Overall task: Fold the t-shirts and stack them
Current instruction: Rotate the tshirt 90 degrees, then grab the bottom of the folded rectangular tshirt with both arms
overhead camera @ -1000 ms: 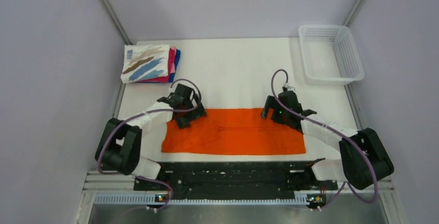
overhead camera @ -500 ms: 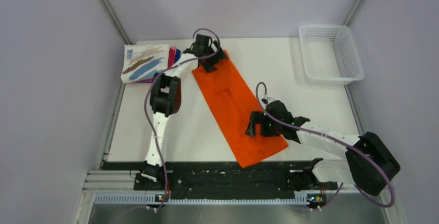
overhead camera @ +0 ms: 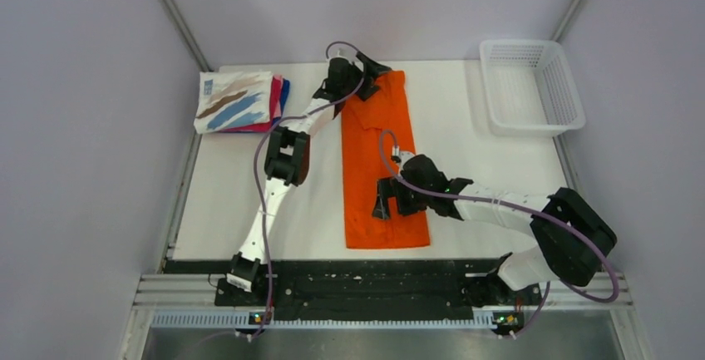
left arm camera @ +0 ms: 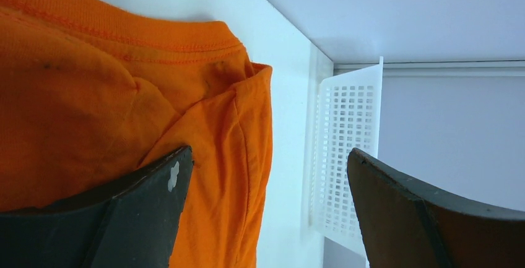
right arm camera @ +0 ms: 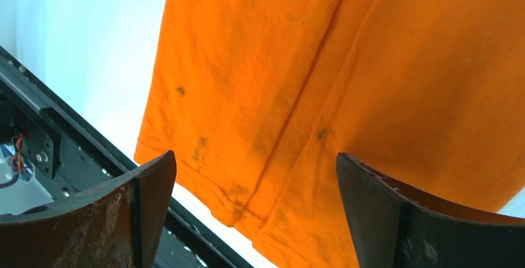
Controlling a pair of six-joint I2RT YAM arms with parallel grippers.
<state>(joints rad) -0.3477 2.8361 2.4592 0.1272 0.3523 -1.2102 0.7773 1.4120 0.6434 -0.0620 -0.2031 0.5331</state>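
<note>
With four folded t-shirts stacked, our left tool and right tool gape empty over the half-folded orange t-shirt.

A white rectangular worktop sits inside a booth of pale lilac walls. A white plastic mesh basket, rectangular with a thick rim, stands upright at the worktop's far right corner, overhanging the right edge slightly. In the left wrist view the basket's gridded side shows against the wall. A black metal rail runs along the near edge. Slim grey metal struts rise from the far corners.
</note>
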